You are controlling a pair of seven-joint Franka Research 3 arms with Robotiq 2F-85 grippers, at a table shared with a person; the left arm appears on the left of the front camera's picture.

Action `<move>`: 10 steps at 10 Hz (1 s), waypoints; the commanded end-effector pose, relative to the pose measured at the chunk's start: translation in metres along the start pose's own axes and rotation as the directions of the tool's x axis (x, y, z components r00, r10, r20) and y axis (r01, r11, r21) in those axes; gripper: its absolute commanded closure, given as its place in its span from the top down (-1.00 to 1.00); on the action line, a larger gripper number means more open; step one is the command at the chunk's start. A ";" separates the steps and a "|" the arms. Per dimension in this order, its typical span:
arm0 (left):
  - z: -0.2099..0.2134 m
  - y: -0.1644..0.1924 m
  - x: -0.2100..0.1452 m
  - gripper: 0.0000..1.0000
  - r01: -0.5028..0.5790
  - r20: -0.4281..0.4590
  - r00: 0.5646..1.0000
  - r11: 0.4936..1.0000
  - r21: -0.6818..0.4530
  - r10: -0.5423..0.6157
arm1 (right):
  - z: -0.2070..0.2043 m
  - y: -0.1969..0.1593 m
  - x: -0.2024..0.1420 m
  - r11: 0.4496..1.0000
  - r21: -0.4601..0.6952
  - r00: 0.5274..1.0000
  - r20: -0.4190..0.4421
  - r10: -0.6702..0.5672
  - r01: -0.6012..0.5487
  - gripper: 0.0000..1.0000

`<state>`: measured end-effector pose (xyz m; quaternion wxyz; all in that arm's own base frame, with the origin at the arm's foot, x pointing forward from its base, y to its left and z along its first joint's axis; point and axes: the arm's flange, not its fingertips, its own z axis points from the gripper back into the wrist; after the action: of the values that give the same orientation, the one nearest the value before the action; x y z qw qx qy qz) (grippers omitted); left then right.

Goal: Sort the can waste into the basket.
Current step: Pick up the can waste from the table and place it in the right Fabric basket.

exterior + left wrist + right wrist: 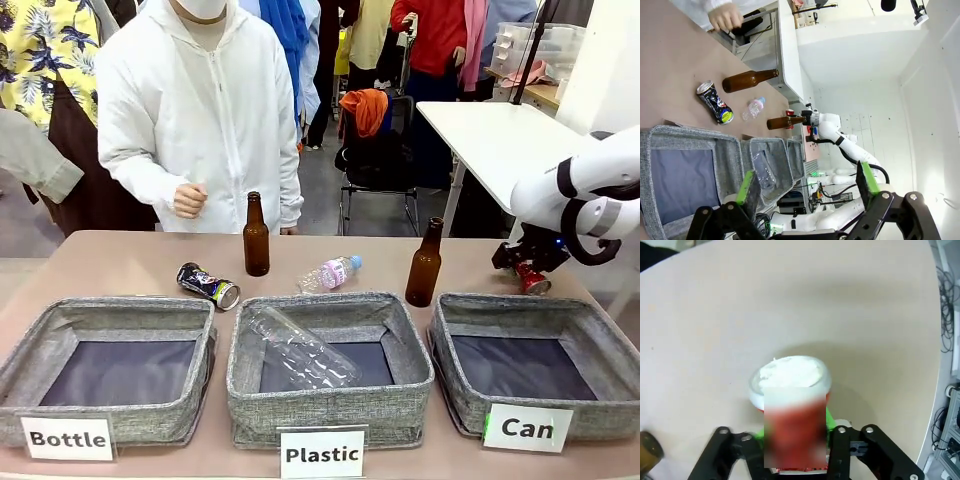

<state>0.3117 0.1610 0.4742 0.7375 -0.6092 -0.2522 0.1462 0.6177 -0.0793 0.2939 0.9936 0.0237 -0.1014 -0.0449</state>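
Far right, the right end effector (pixel 525 268) clamps the red can (pixel 534 281); the left end effector (pixel 807 180) gapes apart.

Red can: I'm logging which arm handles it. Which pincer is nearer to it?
Right. The right pincer grips the red can, behind the Can basket; the left pincer hangs open far off at the other end, by the Bottle basket.

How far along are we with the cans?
Done: nothing yet; the Can basket holds no cans. In hand: the right gripper is shut on the red can, just behind that basket. To do: dropping it in, then the dark can lying by the Bottle basket; left gripper open.
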 end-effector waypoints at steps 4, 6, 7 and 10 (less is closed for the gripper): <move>0.002 0.000 -0.001 1.00 0.021 -0.008 1.000 1.000 -0.004 -0.021 | 0.056 -0.006 -0.004 0.999 0.043 0.999 0.039 0.000 -0.002 -1.00; 0.002 0.000 -0.001 1.00 0.021 -0.008 1.000 1.000 -0.004 -0.021 | 0.104 -0.005 -0.024 0.989 0.086 0.992 0.022 0.123 -0.124 -1.00; 0.002 0.000 -0.001 1.00 0.021 -0.008 1.000 1.000 -0.004 -0.021 | 0.127 -0.002 -0.040 0.970 0.101 0.975 -0.008 0.224 -0.222 -1.00; 0.002 0.000 -0.001 1.00 0.021 -0.008 1.000 1.000 -0.004 -0.021 | 0.165 0.004 -0.112 0.757 0.286 0.759 -0.129 0.639 -0.588 -1.00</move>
<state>0.3115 0.1612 0.4746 0.7374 -0.6092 -0.2527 0.1460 0.4956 -0.0599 0.4327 0.9693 0.0872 -0.0348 0.2271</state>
